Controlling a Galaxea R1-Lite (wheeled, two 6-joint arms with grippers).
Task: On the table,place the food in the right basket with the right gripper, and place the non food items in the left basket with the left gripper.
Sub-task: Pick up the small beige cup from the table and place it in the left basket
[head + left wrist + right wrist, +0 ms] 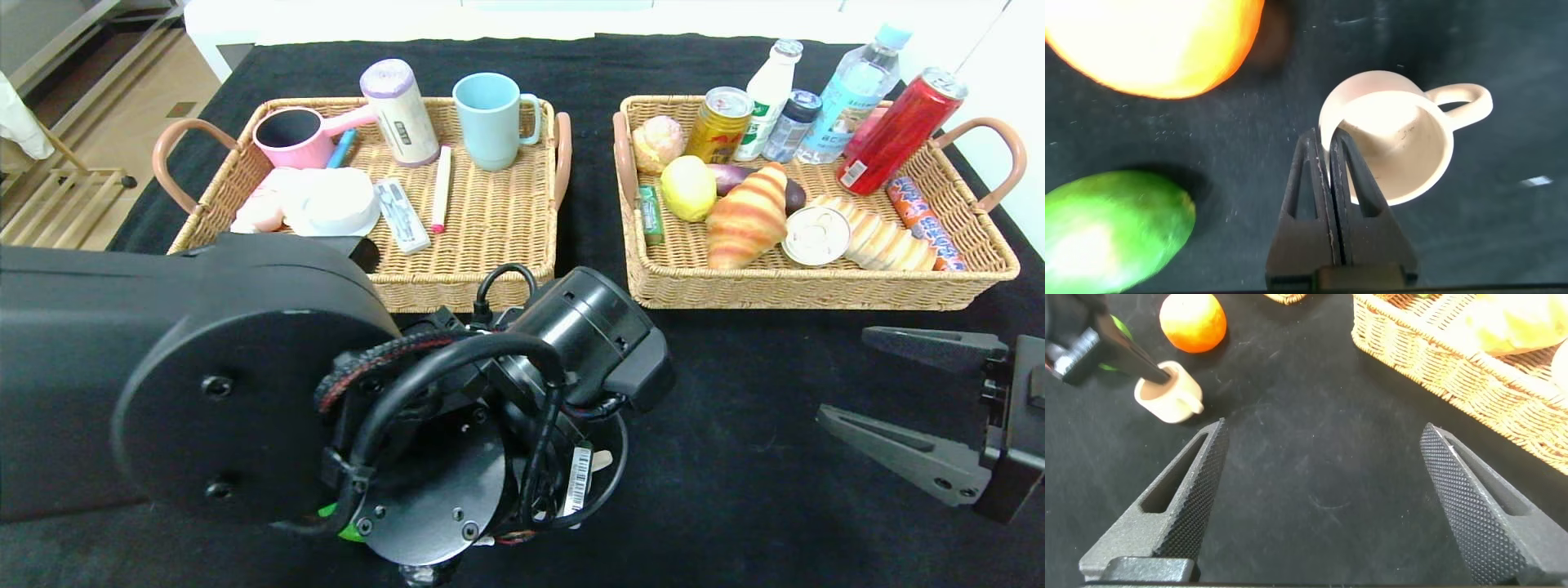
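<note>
**Left gripper pinches the rim of a cream cup; right gripper waits wide open**

While the left arm fills the near part of the head view, its left gripper (1333,155) is down at the black table (735,457) with the fingers closed on the rim of a small cream cup (1404,139), one finger inside the wall and one outside. The cup stands upright on the cloth, its handle pointing away from the gripper. Near it lie an orange (1151,41) and a green fruit (1110,229), both apart from the cup.

The right gripper (1323,498) hovers over bare cloth in front of the right basket (816,286), its textured fingers spread wide and holding nothing.

That basket holds a croissant (747,216), a lemon (688,188), a red can (894,135), a gold can (718,122), several bottles and a wrapped sausage; print shows on the cans and wrappers, but none of it can be read. The left basket (482,245) holds a blue mug (492,118), a pink mug (295,136), a labelled roll (400,110) whose text is illegible, and a pen (442,188).
</note>
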